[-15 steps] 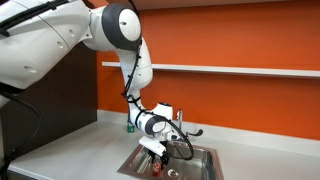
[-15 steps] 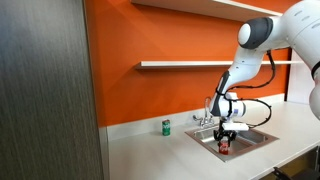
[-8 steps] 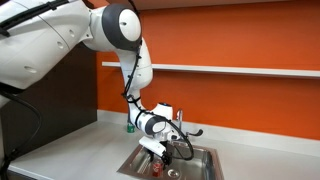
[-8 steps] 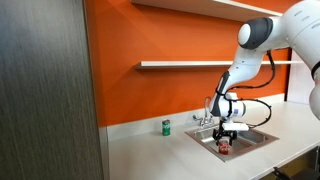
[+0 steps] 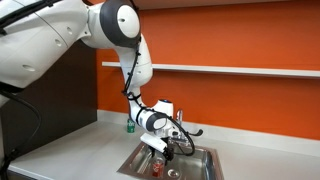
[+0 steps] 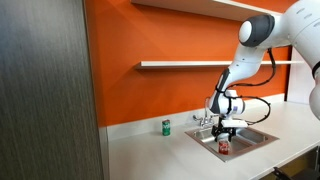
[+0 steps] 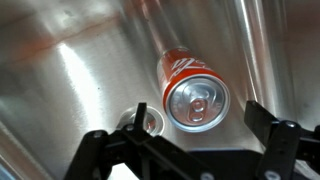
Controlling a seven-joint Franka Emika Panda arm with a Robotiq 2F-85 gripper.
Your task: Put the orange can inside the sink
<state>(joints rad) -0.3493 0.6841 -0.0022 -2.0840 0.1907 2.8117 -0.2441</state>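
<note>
Wrist view: the orange can (image 7: 195, 92) stands upright on the steel floor of the sink (image 7: 70, 70), its silver top facing the camera. It sits directly beneath the gripper (image 7: 190, 140), in line with the gap between the fingers (image 7: 100, 150). The drain hole (image 7: 150, 120) is just beside the can. Jaws are spread wide, wider than the can, and hold nothing; they are clear of the can. In both exterior views the gripper hangs over the basin with the can (image 6: 224, 147) below it. The chrome faucet (image 6: 205, 118) stands just behind the gripper at the basin's back edge. A green can (image 6: 166, 127) stands on the counter, well apart from the gripper, to the left of the faucet.
</note>
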